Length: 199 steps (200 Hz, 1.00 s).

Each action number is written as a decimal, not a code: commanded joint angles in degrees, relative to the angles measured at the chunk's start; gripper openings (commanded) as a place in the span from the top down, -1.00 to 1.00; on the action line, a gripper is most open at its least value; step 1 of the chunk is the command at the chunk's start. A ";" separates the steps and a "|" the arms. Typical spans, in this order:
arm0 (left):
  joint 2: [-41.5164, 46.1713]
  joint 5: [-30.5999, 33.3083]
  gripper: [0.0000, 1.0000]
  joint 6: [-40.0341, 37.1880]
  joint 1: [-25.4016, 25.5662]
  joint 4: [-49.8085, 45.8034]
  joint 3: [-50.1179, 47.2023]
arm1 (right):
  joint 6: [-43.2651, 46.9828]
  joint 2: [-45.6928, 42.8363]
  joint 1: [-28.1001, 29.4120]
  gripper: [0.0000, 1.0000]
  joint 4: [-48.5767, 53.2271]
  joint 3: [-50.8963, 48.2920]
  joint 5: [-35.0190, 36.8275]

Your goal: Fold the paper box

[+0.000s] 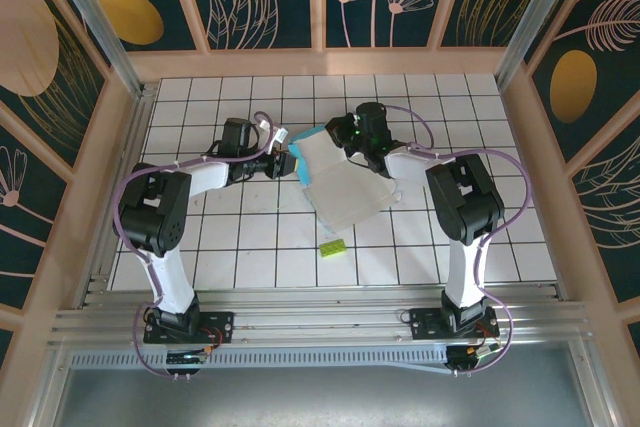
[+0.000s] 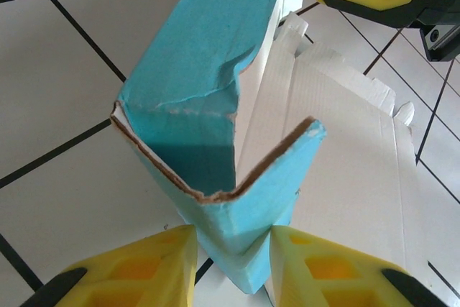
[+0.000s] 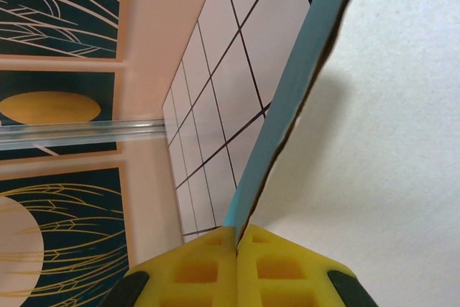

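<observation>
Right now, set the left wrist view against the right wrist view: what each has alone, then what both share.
Left wrist: the ragged folded corner of the teal-and-white cardboard paper box, flanked by the left gripper, white tabs beyond. Right wrist: patterned wall panels. Both: the box, the right gripper, the white tiled table.

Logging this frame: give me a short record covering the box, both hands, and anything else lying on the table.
paper box: partly folded on the tiled table; grey-white panel lies flat, teal flap raised at its far-left end
left hand: fingers on either side of the raised teal corner, apparently pinching it
right hand: shut on a thin edge of the box
lime-green block: loose, apart from the box, on the side nearer the arm bases
fold state: unfinished
</observation>
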<state>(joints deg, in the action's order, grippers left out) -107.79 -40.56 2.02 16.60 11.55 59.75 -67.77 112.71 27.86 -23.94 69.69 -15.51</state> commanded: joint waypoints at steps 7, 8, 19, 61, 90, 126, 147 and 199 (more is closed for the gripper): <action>-2.32 -3.16 0.39 1.38 -0.01 -1.31 2.41 | 1.59 0.19 0.72 0.88 -0.05 0.43 -0.40; -2.37 -3.14 0.39 1.39 -0.04 -1.38 2.45 | 1.59 0.17 0.71 0.88 -0.01 0.44 -0.36; -2.80 -2.87 0.40 1.96 0.03 -1.59 2.80 | 1.59 0.15 0.77 0.88 0.04 0.34 -0.27; -4.50 -2.35 0.37 3.56 1.01 -2.93 4.56 | 1.46 -0.29 0.82 0.88 -0.46 -0.27 -0.08; -5.43 -0.80 0.33 5.05 2.16 -3.51 5.83 | 1.05 -0.62 0.80 0.88 -1.37 -0.96 -0.14; -7.29 6.33 0.39 6.08 3.99 -8.62 9.77 | 1.15 -1.20 0.85 0.88 -1.40 -1.42 0.15; -8.03 10.30 0.40 7.80 4.64 -10.75 11.62 | 1.15 -1.43 0.84 0.88 -1.45 -1.56 0.22; -9.09 9.10 0.19 13.73 4.93 -8.33 12.70 | 1.15 -1.52 0.84 0.88 -1.72 -1.75 0.21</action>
<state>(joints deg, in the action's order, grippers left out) -114.67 -32.29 11.73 21.21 1.85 71.16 -67.77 112.68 27.75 -24.86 69.28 -12.91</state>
